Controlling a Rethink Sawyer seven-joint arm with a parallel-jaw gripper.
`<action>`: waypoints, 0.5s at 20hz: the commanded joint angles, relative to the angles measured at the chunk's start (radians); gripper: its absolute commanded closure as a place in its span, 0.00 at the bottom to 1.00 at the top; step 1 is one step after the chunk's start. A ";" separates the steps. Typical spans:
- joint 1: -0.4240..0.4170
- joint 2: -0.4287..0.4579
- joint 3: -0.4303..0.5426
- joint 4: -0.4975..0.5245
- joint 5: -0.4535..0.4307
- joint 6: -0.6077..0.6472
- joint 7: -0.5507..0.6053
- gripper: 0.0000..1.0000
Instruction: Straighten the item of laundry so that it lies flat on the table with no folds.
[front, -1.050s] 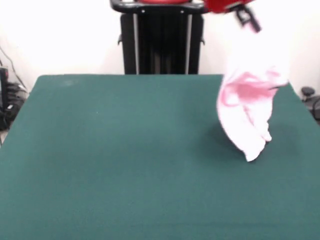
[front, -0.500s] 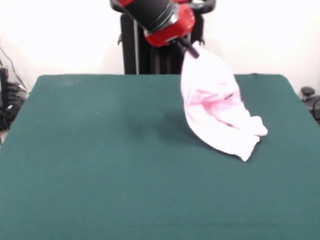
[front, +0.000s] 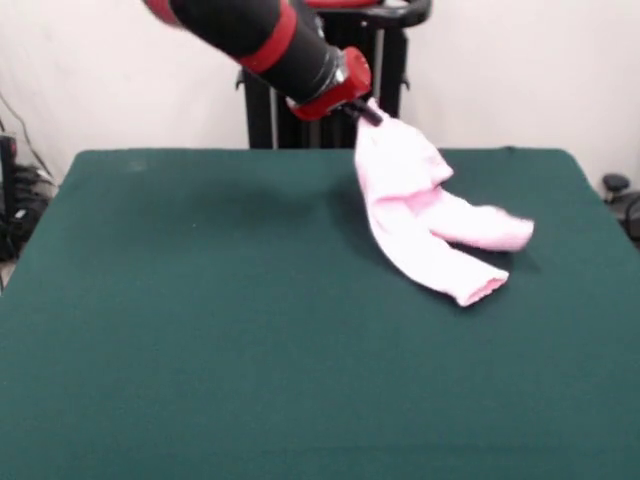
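- The pincer (front: 368, 113) is clamped on the pink trousers (front: 425, 215) at their top.
- Both legs trail onto the green worktop (front: 200, 330), right of centre.
- No writing readable.

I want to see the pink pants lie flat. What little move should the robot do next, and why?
Probably lower the gripper toward the table while drawing it away from the leg ends. It holds the trousers by their top, lifted, while both legs already trail on the green cloth. Laying the top down gently should spread them without new folds.
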 joint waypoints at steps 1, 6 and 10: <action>-0.055 0.243 0.040 -0.268 -0.241 -0.033 -0.242 1.00; -0.139 0.314 0.058 -0.374 -0.409 0.011 -0.218 1.00; -0.178 0.317 0.070 -0.429 -0.504 0.031 -0.178 1.00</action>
